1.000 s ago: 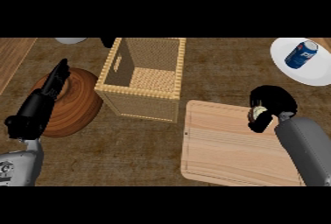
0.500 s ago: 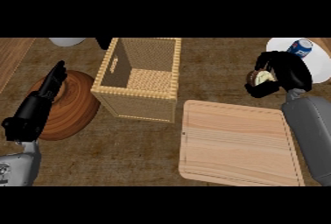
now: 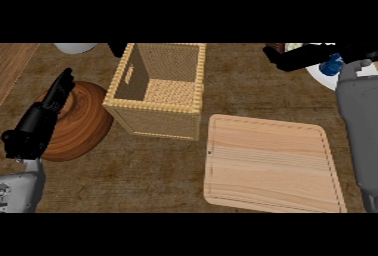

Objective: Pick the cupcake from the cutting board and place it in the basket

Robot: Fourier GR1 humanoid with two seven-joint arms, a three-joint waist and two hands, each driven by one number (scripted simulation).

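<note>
The counter [image 3: 148,175] is a dark brown woven-looking surface that fills the view. On its near right lies the pale wooden cutting board [image 3: 273,165], flat and bare. Left of the board and farther back stands the woven basket [image 3: 159,87], its open top showing only its own floor. Left of the basket sits a round brown wooden board [image 3: 85,125], partly under the left forearm. At the far right edge part of a white plate [image 3: 325,80] shows, with a blue can [image 3: 332,64] on it.

The right hand [image 3: 306,55] is at the far right, raised over the counter beside the plate, with its fingers curled together. A small light and brown scrap shows at its top edge; the cupcake itself cannot be made out.

The left hand [image 3: 48,107] rests at the left, fingers straight and pointing away, holding nothing.
</note>
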